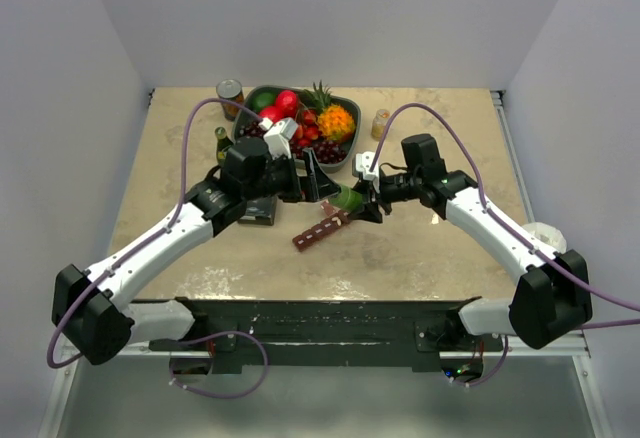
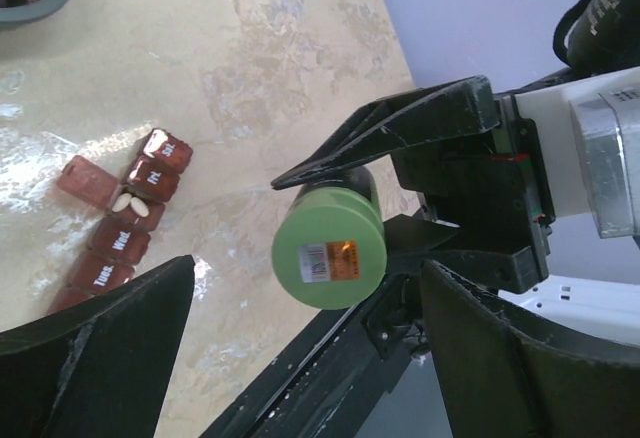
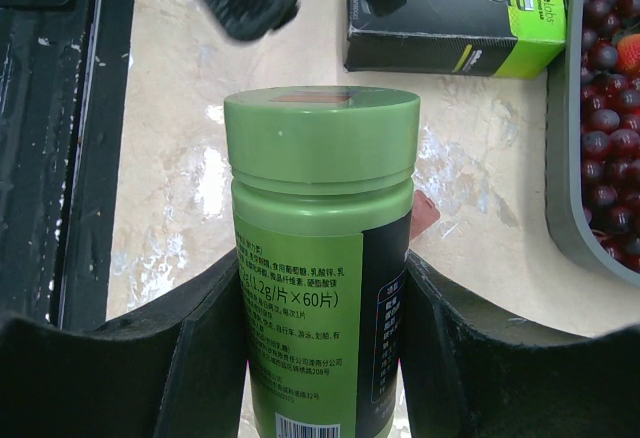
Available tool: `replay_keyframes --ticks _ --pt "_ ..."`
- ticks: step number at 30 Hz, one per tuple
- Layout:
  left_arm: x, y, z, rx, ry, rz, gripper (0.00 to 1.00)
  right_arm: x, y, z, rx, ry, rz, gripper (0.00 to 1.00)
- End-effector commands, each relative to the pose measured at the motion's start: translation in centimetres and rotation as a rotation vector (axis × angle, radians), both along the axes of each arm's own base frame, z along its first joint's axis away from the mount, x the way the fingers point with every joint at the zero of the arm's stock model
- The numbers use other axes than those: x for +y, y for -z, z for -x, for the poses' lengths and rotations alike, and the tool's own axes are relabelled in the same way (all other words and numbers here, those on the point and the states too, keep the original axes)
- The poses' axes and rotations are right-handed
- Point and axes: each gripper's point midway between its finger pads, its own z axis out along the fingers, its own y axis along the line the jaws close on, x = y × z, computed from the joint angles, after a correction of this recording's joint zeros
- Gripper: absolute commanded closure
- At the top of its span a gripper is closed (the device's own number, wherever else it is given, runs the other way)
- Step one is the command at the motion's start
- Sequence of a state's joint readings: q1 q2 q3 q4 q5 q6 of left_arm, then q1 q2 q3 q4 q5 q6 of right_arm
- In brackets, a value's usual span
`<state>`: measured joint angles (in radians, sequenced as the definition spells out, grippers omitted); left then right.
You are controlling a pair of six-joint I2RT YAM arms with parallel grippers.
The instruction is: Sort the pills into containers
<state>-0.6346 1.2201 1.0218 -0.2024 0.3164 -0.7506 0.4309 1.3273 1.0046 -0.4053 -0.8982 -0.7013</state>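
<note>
A beige, marble-patterned tabletop [image 1: 420, 258] sits in a white-walled booth, and the two arms meet over its middle. The right gripper [image 1: 362, 201] is clenched on a green plastic pill bottle with a green screw cap [image 3: 320, 258]. It holds the bottle by the body, clear of the table, so that the capped end points at the other arm. The left gripper [image 1: 312, 190] is released, its black fingers [image 2: 100, 348] spread wide with nothing between them. In the right wrist view they hang just beyond the cap, one to each side. This looks like shared work: one arm steadies the bottle while the other lines up to grip the cap and twist it. The cap is on, so no pills can come out until it is off.

The long, narrow dark red-maroon plastic pill-organiser strip [image 2: 125, 223] lies flat and slanted near the table's middle, just below the held bottle and a little nearer the arm bases. One small lid [image 2: 85, 176] is flipped open, and two white oblong pills [image 2: 130, 205] lie in the compartment beside it. The neighbouring lids, printed with day names, look closed. With the strip so close under the bottle, the pour should be short.

A dark tray of colourful fruit [image 3: 560, 158] stands toward the back. A black-and-green razor box [image 3: 450, 18] rests by the left arm. Both are apart from the work.
</note>
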Motion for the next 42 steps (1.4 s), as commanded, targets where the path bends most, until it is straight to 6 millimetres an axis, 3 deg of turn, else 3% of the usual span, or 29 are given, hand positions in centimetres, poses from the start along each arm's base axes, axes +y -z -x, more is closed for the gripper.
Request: replay_keyframes --ticks 1,12,18,19,23,25,27,28,29,33,36,37,38,39,40,42 --pt "-1.5 -3.3 -0.4 -0.057 0.003 0.061 0.04 0.3 -2.7 -0.7 -0.095 -0.008 -0.036 1.00" --pt "-3.6 -1.1 0.2 -0.030 0.084 0.039 0.27 0.3 -2.6 -0.6 -0.084 -0.011 -0.040 1.00" --pt "-3.9 -0.2 1.1 -0.061 0.164 0.003 0.56 0.5 -2.7 -0.4 -0.072 -0.021 -0.050 1.00" --pt "-4.1 -0.4 1.5 -0.076 0.206 0.014 0.65 0.5 -2.6 -0.4 -0.065 -0.024 -0.053 1.00" --pt "-4.7 -0.1 3.2 -0.247 0.442 -0.010 0.73 1.1 -2.8 0.5 -0.020 -0.063 -0.089 1.00" --pt "-4.9 0.2 5.1 -0.292 0.596 -0.002 0.71 1.3 -2.9 0.9 0.006 -0.086 -0.110 1.00" --pt "-4.7 1.0 5.4 -0.400 0.701 -0.056 0.70 1.9 -3.0 1.8 0.069 -0.133 -0.149 1.00" --pt "-4.3 1.6 6.9 -0.388 0.786 -0.060 0.69 2.0 -3.2 2.0 0.085 -0.148 -0.167 1.00" --pt "-3.9 1.7 6.9 -0.518 0.852 -0.099 0.69 2.3 -2.9 2.4 0.135 -0.163 -0.180 1.00" --pt "-3.1 1.1 5.5 -0.720 0.859 -0.199 0.61 3.0 -2.6 3.3 0.258 -0.230 -0.240 1.00" --pt "-2.4 -0.9 3.4 -0.801 0.731 -0.239 0.45 3.2 -2.4 3.6 0.301 -0.256 -0.255 1.00" --pt "-2.2 -2.1 2.1 -0.850 0.658 -0.247 0.36 3.1 -2.4 3.6 0.302 -0.254 -0.254 1.00" --pt "-1.6 -3.9 2.2 -0.872 0.594 -0.230 0.23 3.2 -2.3 3.6 0.301 -0.251 -0.250 1.00" --pt "-1.0 -3.7 1.9 -0.866 0.541 -0.236 0.01 3.1 -2.3 3.5 0.293 -0.246 -0.248 1.00" --pt "-0.6 -5.3 1.3 -0.916 0.463 -0.223 0.01 3.1 -2.2 3.4 0.288 -0.243 -0.245 1.00" --pt "0.7 -7.3 2.4 -0.956 0.393 -0.160 0.01 3.0 -2.1 3.2 0.267 -0.234 -0.232 1.00"
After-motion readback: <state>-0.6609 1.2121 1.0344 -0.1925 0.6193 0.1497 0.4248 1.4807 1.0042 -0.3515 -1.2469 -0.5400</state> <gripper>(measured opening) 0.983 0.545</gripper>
